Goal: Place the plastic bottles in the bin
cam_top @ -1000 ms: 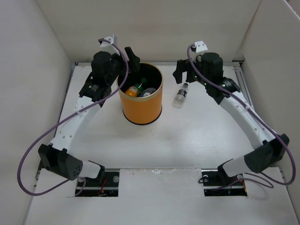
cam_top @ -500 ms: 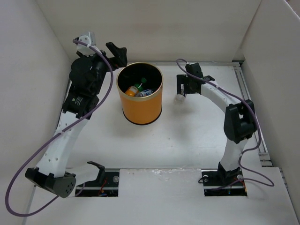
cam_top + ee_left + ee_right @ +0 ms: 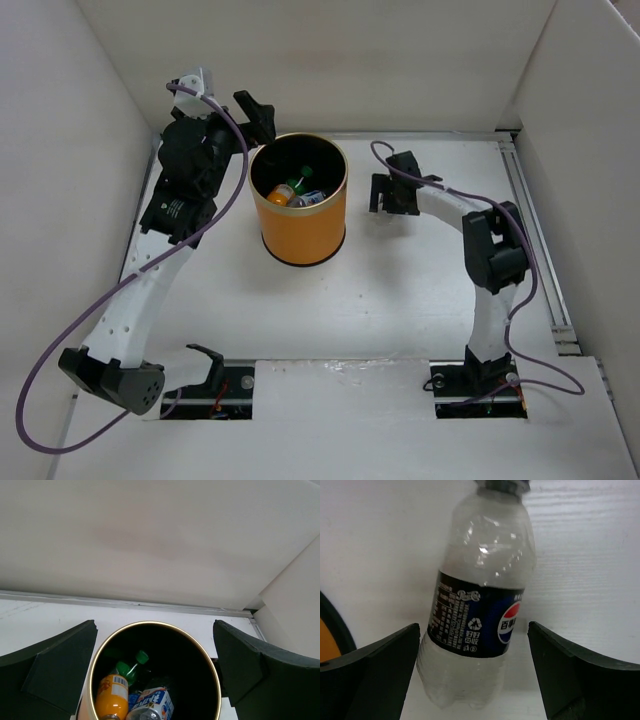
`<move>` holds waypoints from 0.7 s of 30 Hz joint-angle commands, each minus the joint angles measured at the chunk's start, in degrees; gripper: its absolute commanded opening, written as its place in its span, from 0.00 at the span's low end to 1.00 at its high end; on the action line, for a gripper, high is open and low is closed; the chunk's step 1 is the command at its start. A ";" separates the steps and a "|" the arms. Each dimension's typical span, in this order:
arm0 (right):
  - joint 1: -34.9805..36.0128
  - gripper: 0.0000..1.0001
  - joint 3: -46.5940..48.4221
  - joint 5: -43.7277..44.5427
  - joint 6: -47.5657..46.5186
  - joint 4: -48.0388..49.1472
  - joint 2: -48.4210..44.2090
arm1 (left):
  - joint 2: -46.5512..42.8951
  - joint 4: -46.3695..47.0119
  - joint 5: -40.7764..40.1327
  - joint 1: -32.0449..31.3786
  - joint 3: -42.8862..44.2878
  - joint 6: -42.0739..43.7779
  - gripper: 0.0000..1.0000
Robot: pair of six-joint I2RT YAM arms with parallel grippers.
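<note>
The orange bin (image 3: 300,235) stands at the table's middle back. Inside it lie an orange bottle (image 3: 281,197), a green bottle (image 3: 297,185) and a bottle with a white-blue label (image 3: 314,198). All three also show in the left wrist view: the orange one (image 3: 112,697), the green one (image 3: 127,669) and the white-blue one (image 3: 152,705). My left gripper (image 3: 256,112) is open and empty, above the bin's back-left rim (image 3: 152,622). My right gripper (image 3: 388,195) is open and low on the table. A clear bottle with a dark blue label (image 3: 480,625) lies between its fingers, untouched.
White walls enclose the table on the left, back and right. A metal rail (image 3: 532,230) runs along the right side. The bin's orange wall (image 3: 326,642) shows at the left edge of the right wrist view, close to the bottle. Purple cables hang from both arms.
My left gripper has pulled back from over the bin to its back-left rim. My right arm has folded and lowered its open gripper around the bottle on the table.
</note>
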 commanded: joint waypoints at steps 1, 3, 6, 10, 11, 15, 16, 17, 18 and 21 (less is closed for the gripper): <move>0.95 0.93 -4.14 1.45 2.42 5.09 -2.63 | -1.14 2.02 -0.69 -0.11 0.92 0.56 1.00; 0.95 0.90 -3.64 1.46 2.42 5.11 -1.67 | -1.14 2.02 -0.69 -0.11 0.92 0.56 1.00; 0.43 0.78 -0.30 0.76 2.42 2.38 0.71 | -1.14 2.02 -0.16 -0.11 0.92 0.56 1.00; 0.43 0.59 -0.99 0.76 1.90 1.85 0.02 | -1.14 2.02 -0.16 -0.11 0.39 0.56 1.00; 0.43 0.53 -1.52 0.76 1.90 2.64 -0.51 | -1.14 2.02 -0.16 -0.11 0.39 0.56 1.00; 0.43 0.15 -4.67 1.28 1.19 3.17 -3.85 | -0.53 2.02 0.53 -0.11 0.39 0.56 1.00; -0.10 0.07 -5.21 1.28 0.24 3.17 -4.82 | -0.52 2.02 1.06 -0.11 0.39 0.56 1.00; -0.10 0.05 -5.82 1.89 -0.91 3.17 -7.09 | 0.09 2.02 1.68 -0.11 0.39 0.56 1.00; -0.62 0.03 -6.52 1.12 -1.61 3.17 -8.59 | 0.61 2.02 3.42 -0.11 0.91 0.56 1.00; -2.56 0.03 -12.49 -1.95 -5.39 6.76 -17.63 | 1.14 2.02 7.64 -0.11 0.92 1.87 1.00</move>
